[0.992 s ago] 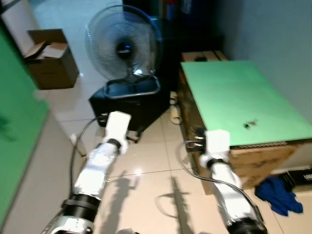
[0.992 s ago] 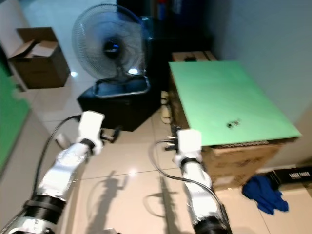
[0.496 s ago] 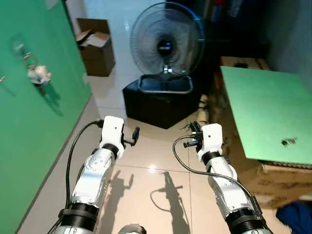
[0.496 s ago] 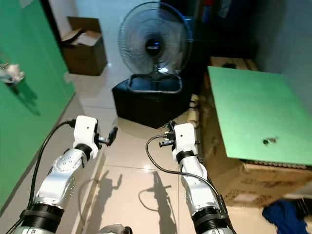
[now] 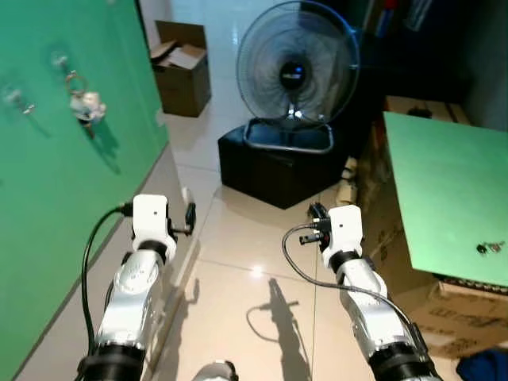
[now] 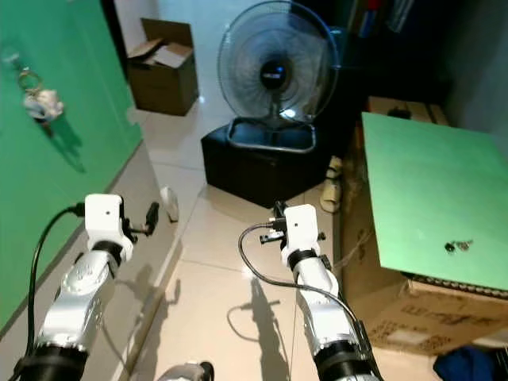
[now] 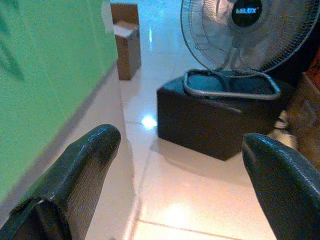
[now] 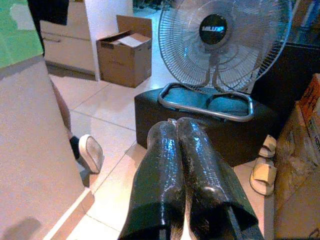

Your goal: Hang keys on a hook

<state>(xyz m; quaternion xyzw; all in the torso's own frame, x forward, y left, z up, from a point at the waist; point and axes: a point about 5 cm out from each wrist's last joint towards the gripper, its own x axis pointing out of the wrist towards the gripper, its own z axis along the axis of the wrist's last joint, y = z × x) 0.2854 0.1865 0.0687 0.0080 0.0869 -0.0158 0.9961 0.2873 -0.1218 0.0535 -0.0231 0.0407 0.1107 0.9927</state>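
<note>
From the left eye, some small things lie on the green table [image 5: 444, 190] at the robot's right, near its front edge and well apart from both arms. On the green wall [image 5: 55, 206] at the left, a keyring with a small white charm [image 5: 82, 101] already hangs from a hook; a second hook [image 5: 17, 98], seemingly bare, sits beside it and further left. The left gripper [image 5: 189, 217] and right gripper [image 5: 316, 217] are both raised ahead of the chest over the tiled floor, the right one carrying something small — a travelling posture, I judge, with the pickup already done.

The right eye shows the same layout: small things on the table, the hung charm high on the wall, a fan [image 6: 276, 75] on a black box [image 6: 270, 167] straight ahead, and a cardboard box [image 6: 165, 67] beyond.

In the left wrist view, the left gripper's fingers [image 7: 80, 170] stand spread wide, the floor and the fan's box framed between them.

In the right wrist view, the right gripper's fingers [image 8: 195, 175] are pressed together on something small. A shoe [image 8: 90, 153] lies by the wall's foot and sandals [image 8: 264, 170] beside the black box — small floor clutter that might matter when stepping between table and wall. The fan itself stands clear of the path to either.
</note>
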